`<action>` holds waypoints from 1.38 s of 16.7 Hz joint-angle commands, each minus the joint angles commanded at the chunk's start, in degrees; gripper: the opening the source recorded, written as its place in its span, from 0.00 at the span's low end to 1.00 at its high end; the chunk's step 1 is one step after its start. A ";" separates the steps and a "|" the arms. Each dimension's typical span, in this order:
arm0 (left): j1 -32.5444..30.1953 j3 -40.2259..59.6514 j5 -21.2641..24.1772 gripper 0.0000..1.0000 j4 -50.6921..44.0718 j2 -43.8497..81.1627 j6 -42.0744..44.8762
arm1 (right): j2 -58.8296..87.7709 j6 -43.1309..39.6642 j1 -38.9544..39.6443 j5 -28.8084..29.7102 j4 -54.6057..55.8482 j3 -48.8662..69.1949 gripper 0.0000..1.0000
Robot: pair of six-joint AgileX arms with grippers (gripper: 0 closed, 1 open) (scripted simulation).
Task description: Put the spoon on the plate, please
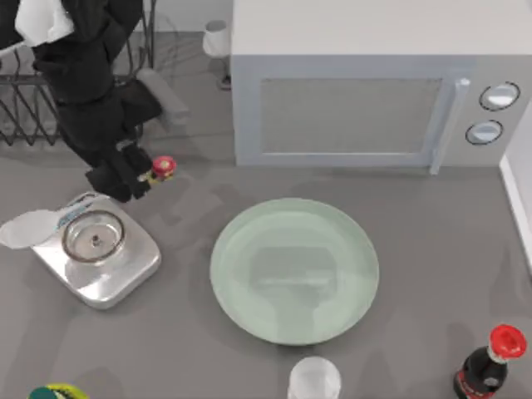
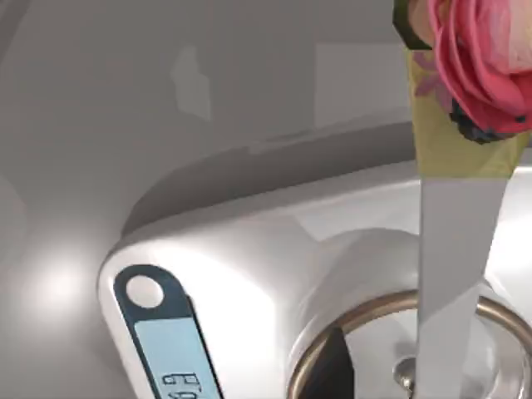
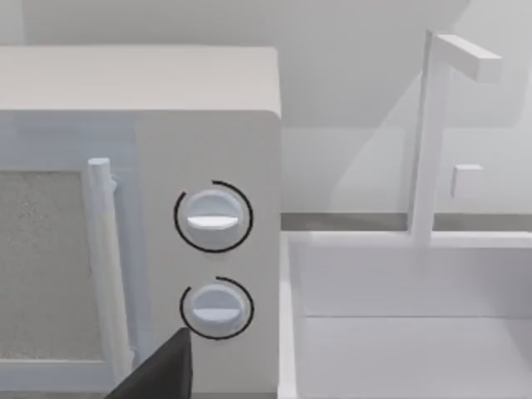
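Observation:
The spoon (image 1: 164, 167) hangs over the left side of the table, its red-pink knob beside my left gripper (image 1: 131, 177), which is shut on the thin handle. Its white bowl (image 1: 25, 229) shows past the far-left side of the silver scale. In the left wrist view the pale handle (image 2: 455, 249) crosses above the scale's small dish, with the knob (image 2: 486, 58) at one end. The pale-green plate (image 1: 249, 274) lies at the table's middle, to the right of the gripper, with nothing on it. A dark part of my right gripper (image 3: 162, 370) shows facing the microwave's dials.
A silver scale (image 1: 125, 266) sits under the spoon. A white microwave (image 1: 349, 108) stands behind the plate and a wire rack (image 1: 33, 108) at the back left. A red-capped dark bottle (image 1: 490, 366) and a clear cup (image 1: 314, 381) stand near the front edge.

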 joint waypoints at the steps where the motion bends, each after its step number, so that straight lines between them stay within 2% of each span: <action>1: -5.37 1.89 0.10 0.00 -0.72 1.61 0.76 | 0.00 0.00 0.00 0.00 0.00 0.00 1.00; 5: -21.38 8.68 0.25 0.00 -1.57 7.73 3.10 | 0.00 0.00 0.00 0.00 0.00 0.00 1.00; 8: -27.31 12.25 0.08 0.00 -0.41 10.86 3.83 | 0.00 0.00 0.00 0.00 0.00 0.00 1.00; 16: -28.32 12.65 0.27 0.00 0.29 11.17 4.11 | 0.00 0.00 0.00 0.00 0.00 0.00 1.00; 23: -31.02 11.44 2.54 0.00 4.64 9.96 6.31 | 0.00 0.00 0.00 0.00 0.00 0.00 1.00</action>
